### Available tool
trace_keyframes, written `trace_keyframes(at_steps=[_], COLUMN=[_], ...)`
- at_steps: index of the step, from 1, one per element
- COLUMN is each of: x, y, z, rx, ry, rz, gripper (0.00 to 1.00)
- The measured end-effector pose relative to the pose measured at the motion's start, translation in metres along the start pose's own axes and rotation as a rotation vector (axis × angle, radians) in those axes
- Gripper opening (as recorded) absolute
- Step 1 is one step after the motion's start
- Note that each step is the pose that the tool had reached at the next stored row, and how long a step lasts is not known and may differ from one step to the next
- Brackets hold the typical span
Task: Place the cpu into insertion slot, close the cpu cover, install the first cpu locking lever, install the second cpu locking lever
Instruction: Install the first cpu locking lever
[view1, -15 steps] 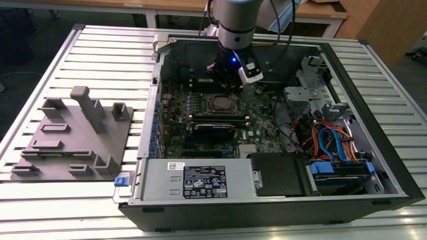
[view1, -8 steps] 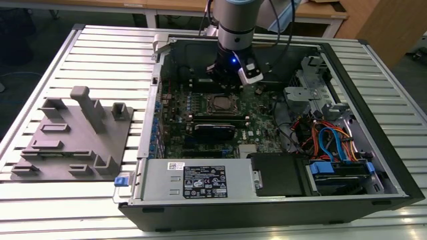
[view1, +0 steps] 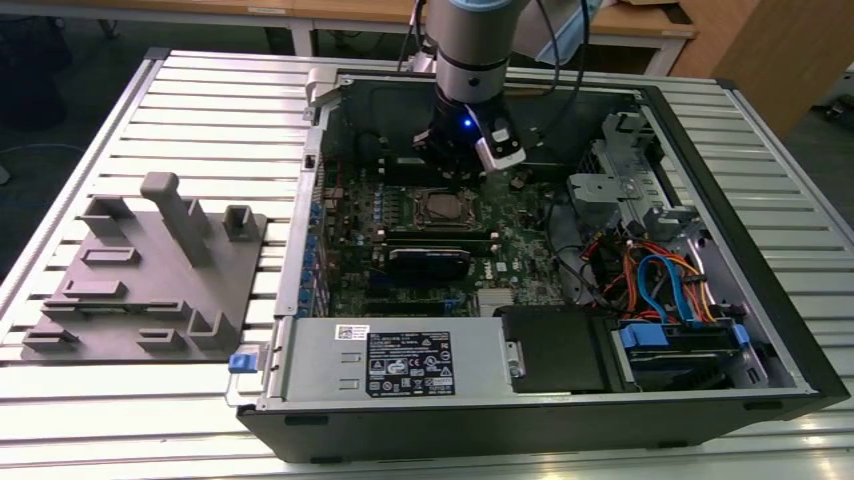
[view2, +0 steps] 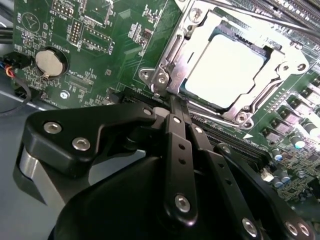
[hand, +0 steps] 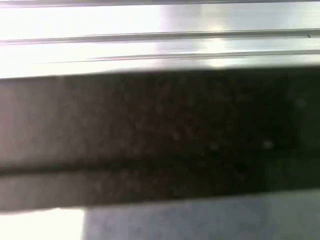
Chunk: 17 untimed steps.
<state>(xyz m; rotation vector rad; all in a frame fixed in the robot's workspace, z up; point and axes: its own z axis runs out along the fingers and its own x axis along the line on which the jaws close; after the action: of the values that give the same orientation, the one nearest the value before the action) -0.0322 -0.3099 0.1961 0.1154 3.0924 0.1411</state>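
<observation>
CPU (view2: 226, 67) sits in the insertion slot (view2: 272, 50) w/ cpu cover (view2: 280, 80) closed over it. Your gripper (view2: 172, 100), at the slot's 7 o'clock corner in the second wrist view, has fingers pressed together next to a locking lever (view2: 167, 60).

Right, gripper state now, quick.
Gripper: fingers shut together, holding nothing visible, tips at the edge of the cpu cover.
</observation>
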Motion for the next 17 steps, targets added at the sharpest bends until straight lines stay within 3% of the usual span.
trace_keyframes(at_steps=[5,12,17], x=[-0.0001,0.0001,0.0], y=[0.0003,-0.0002,-0.0001], z=[-0.0041,0.0004,-0.0013], rx=[0.0005,0.0102,0.0111], ry=[0.0004,0.0001,-0.0004], rz=[0.0,-0.001,0.0], gripper=[0.1,0.1,0.1])
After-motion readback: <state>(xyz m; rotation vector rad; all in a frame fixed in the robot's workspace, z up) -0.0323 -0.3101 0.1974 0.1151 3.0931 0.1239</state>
